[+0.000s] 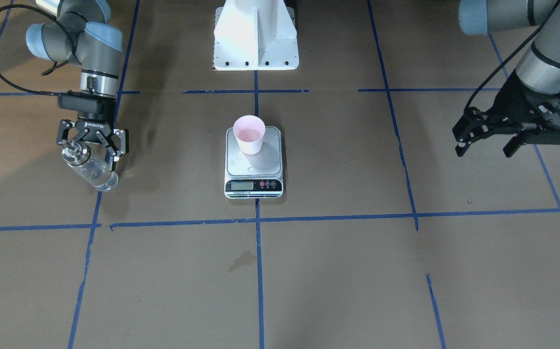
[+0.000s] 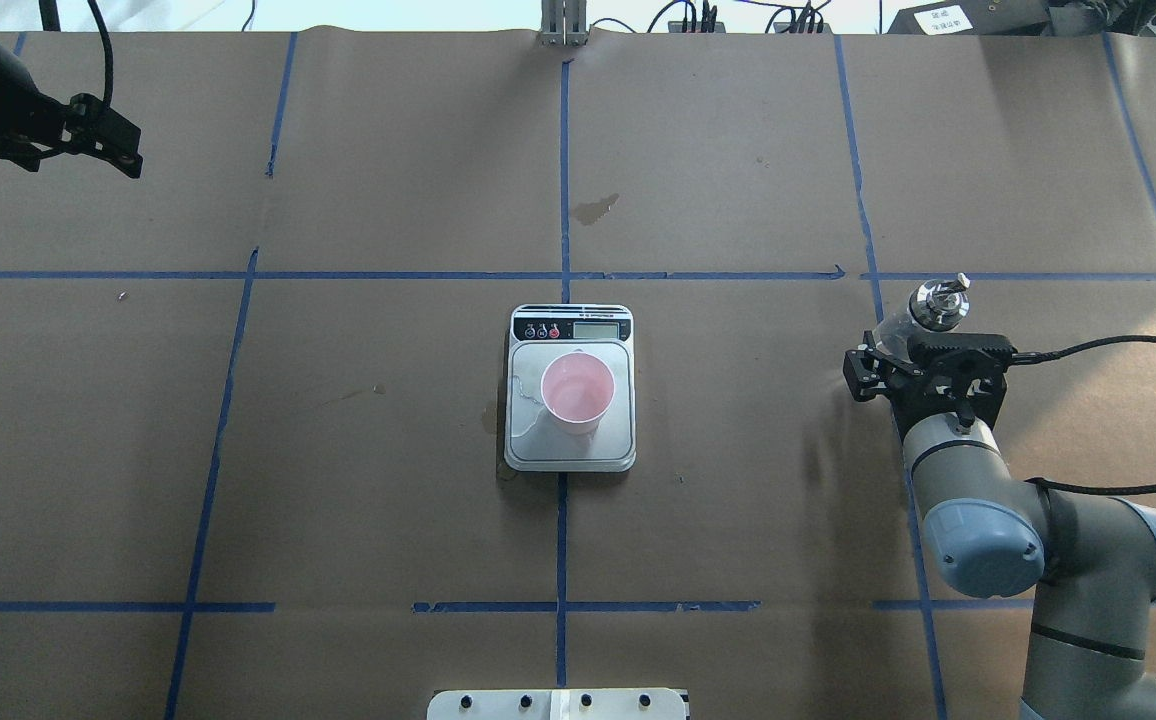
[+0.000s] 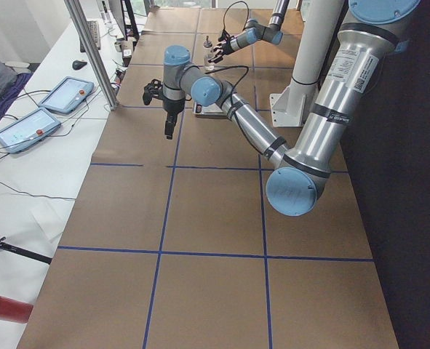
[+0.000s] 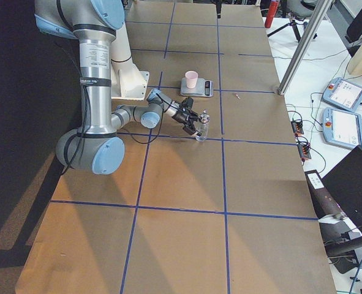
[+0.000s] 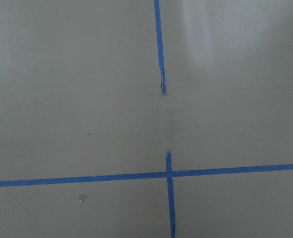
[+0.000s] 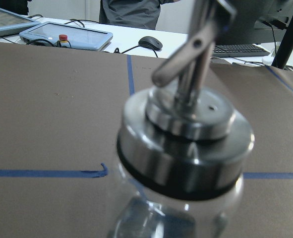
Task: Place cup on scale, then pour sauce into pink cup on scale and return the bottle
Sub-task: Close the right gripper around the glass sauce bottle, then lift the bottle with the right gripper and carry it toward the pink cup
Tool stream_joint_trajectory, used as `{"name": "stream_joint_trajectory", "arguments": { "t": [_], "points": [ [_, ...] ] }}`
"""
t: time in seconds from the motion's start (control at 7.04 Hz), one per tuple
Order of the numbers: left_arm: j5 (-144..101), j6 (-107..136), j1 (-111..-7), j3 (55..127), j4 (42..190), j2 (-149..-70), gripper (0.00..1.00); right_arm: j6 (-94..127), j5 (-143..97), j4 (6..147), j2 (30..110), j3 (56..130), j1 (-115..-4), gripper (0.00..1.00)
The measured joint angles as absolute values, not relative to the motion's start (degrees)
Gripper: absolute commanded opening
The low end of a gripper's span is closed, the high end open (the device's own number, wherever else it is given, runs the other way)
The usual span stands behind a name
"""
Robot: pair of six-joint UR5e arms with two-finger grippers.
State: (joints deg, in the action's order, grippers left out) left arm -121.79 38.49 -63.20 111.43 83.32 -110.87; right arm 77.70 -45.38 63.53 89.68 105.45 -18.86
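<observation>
The pale pink cup (image 1: pixel 249 134) stands upright on the steel plate of the scale (image 1: pixel 254 167) at mid-table, also in the overhead view (image 2: pixel 578 390). It seems to hold a little liquid. The clear glass bottle (image 1: pixel 91 169) with metal collar and spout stands upright on the table far to the robot's right (image 2: pixel 923 305). My right gripper (image 1: pixel 91 154) is around its upper part with jaws spread wide, apparently open. The right wrist view shows the collar (image 6: pixel 186 144) very close. My left gripper (image 1: pixel 486 148) is open and empty, high above the table on the other side.
The white robot base (image 1: pixel 256 43) stands behind the scale. A dark stain (image 1: pixel 241 261) marks the paper on the operators' side. Wet streaks show on the scale plate (image 2: pixel 523 405). Blue tape lines cross the brown paper. Tablets (image 4: pixel 343 116) lie beyond the table edge.
</observation>
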Motion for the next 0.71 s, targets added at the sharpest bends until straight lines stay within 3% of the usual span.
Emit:
{"name": "stream_joint_trajectory", "arguments": {
  "t": [0.28,0.43,0.57,0.71],
  "points": [
    [-122.14,38.49,-63.20,111.43,83.34,-110.91,1.00,75.96,-45.41,61.82,88.75,104.21,-19.60,0.95],
    [-122.89,38.52,-63.19,111.40,83.38,-110.91,1.00,75.67,-45.45,60.72,88.65,103.34,-19.92,0.38],
    [-123.37,38.55,-63.19,111.39,83.40,-110.92,1.00,75.59,-45.53,60.21,88.62,102.85,-20.27,0.00],
    [-123.56,38.57,-63.19,111.41,83.40,-110.95,1.00,75.45,-45.75,60.02,88.60,102.66,-20.74,0.00]
  ]
}}
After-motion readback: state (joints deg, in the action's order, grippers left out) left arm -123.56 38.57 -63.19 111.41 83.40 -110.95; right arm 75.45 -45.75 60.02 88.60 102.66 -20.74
